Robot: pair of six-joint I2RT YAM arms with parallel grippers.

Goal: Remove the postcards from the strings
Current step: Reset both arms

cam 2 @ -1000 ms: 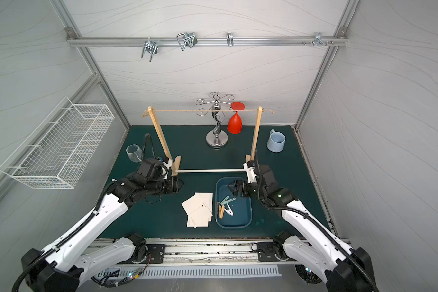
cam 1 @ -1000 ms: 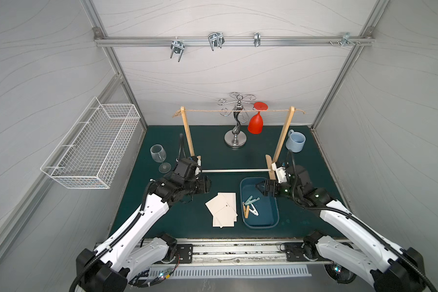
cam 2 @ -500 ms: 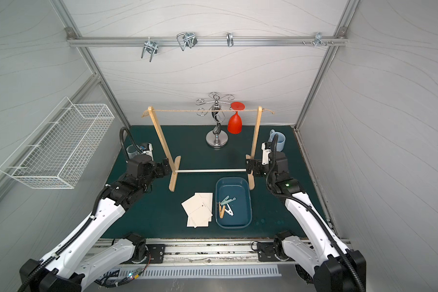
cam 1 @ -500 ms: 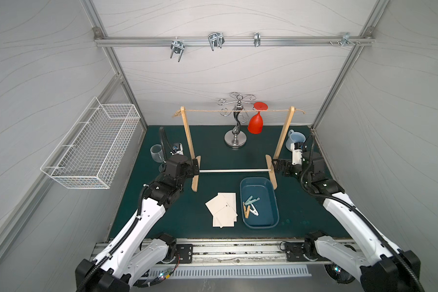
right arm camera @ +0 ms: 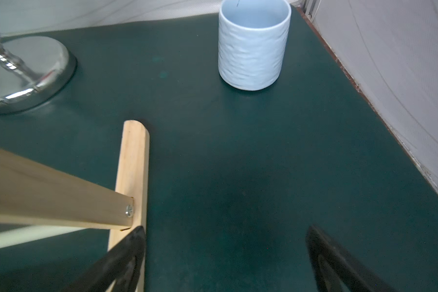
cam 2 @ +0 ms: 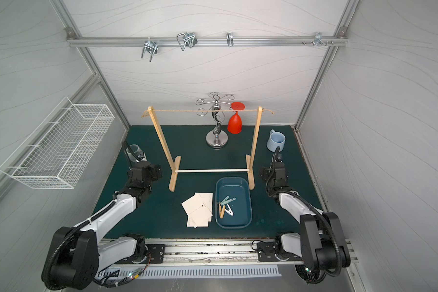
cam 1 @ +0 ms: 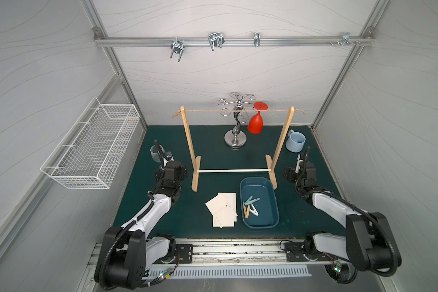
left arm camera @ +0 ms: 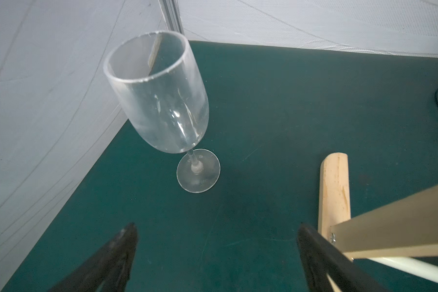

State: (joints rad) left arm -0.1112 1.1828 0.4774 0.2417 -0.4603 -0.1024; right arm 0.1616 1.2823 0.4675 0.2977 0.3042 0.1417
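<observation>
Pulling back noted: left arm (cam 1: pixel 152 209) and right arm (cam 1: pixel 331 204) withdrawn from mid-bench to wooden frame's (cam 1: pixel 189 144) outer sides. Left jaws and right jaws spread wide, nothing held. Jute string (cam 1: pixel 213 111) left bare. Three postcards (cam 1: pixel 223 209) stacked flat on bench (cam 1: pixel 162 215) beside blue tray (cam 1: pixel 257 178), clothespins (cam 1: pixel 250 206) inside. Task judged done.

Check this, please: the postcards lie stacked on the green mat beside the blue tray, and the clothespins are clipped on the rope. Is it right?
One part is wrong. The clothespins lie inside the blue tray, not on the rope, which is bare; both top views show it. The postcards do lie stacked on the green mat beside the tray.
</observation>
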